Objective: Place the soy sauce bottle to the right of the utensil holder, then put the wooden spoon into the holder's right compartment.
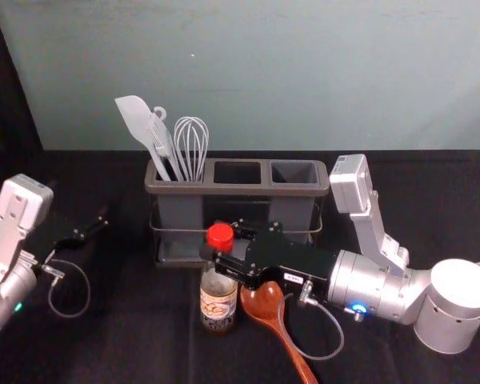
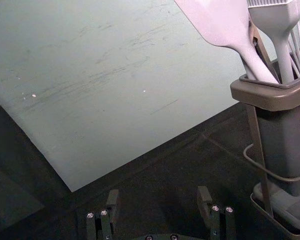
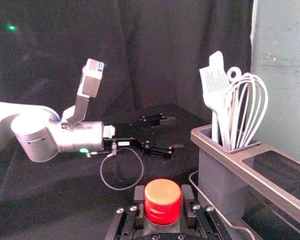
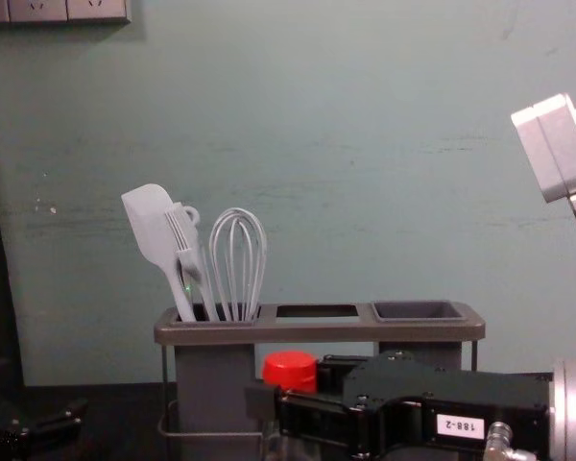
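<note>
My right gripper [image 1: 222,243] reaches in from the right, closing on the soy sauce bottle [image 1: 218,302] at its red cap; the bottle is upright before the holder's left-middle part. The right wrist view has the gripper [image 3: 163,202] with a finger on each side of the cap [image 3: 162,194]. The wooden spoon [image 1: 264,302] lies bowl-up just right of the bottle, partly under the gripper. Behind stands the grey utensil holder [image 1: 240,190], its middle and right compartments without utensils. Off to the left, my left gripper [image 1: 94,227] is idle; its wrist view shows the gripper [image 2: 158,200] open.
A white spatula [image 1: 134,116], a brush and a whisk [image 1: 191,142] stand in the holder's left compartment. The wall [image 1: 304,72] rises behind the black-covered table [image 1: 128,320]. My right arm extends over the area right of the bottle.
</note>
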### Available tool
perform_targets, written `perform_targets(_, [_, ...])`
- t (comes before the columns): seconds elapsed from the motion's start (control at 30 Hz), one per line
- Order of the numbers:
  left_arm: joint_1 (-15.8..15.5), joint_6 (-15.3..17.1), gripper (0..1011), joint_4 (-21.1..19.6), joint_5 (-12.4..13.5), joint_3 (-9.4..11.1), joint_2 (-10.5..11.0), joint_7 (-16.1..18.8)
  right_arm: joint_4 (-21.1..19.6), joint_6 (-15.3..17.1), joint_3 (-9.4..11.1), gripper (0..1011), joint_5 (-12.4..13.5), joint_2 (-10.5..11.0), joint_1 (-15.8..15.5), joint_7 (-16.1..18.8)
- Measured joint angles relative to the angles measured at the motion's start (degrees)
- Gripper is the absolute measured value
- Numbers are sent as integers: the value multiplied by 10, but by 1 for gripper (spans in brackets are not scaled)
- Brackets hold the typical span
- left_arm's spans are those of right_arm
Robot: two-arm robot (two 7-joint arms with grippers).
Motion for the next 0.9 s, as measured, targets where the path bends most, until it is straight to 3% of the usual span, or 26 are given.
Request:
perform_targets(0.13, [0,0,1011,0,0,0,0,0,0,0,0,385,0,0,0,0])
perform_targets(0.63, [0,0,1011,0,0,0,0,0,-79,-11,10,383,4,33,-36,-9])
perform_targets(0.83, [0,0,1012,0,0,0,0,0,-125,-20,33,383,5,64,-71,-25])
perform_targets(0.9, [0,0,1011,0,0,0,0,0,-145,-27,53,383,20,80,-93,-28])
